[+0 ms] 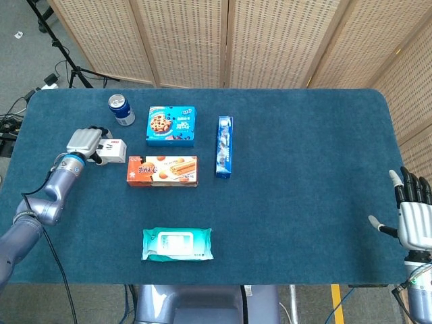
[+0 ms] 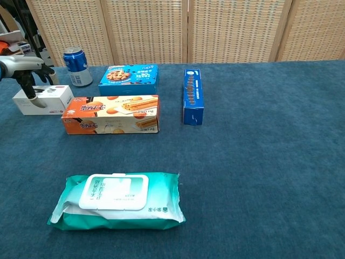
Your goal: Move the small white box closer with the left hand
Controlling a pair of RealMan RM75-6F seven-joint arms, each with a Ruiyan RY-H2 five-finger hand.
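Surface: a table covered in dark blue felt-like cloth (image 1: 304,169), rounded at the far corners, filling most of both views.
Room: tall woven cane screen panels (image 1: 223,40) stand behind the far edge; grey floor with a black stand leg and loose cables (image 1: 61,71) shows at the far left (head view only).
Small white box: a small white cardboard box with a dark mark on top (image 2: 48,99) lies flat near the table's left side, just beside the long orange biscuit box (image 1: 162,171) and in front of the blue drinks can (image 1: 121,110).
Left hand: the silver-backed left hand (image 1: 86,144) sits over the white box's left end, fingers curled down onto it; whether they actually clasp it I cannot tell.
Right hand: the right hand (image 1: 412,216) stands at the table's near right corner, fingers level and spread, holding nothing.
Other goods: a flat blue cookie box (image 1: 171,125), a narrow blue carton (image 1: 224,146) lying on its side, and a teal pack of wet wipes with a white lid (image 2: 116,199) near the front edge.
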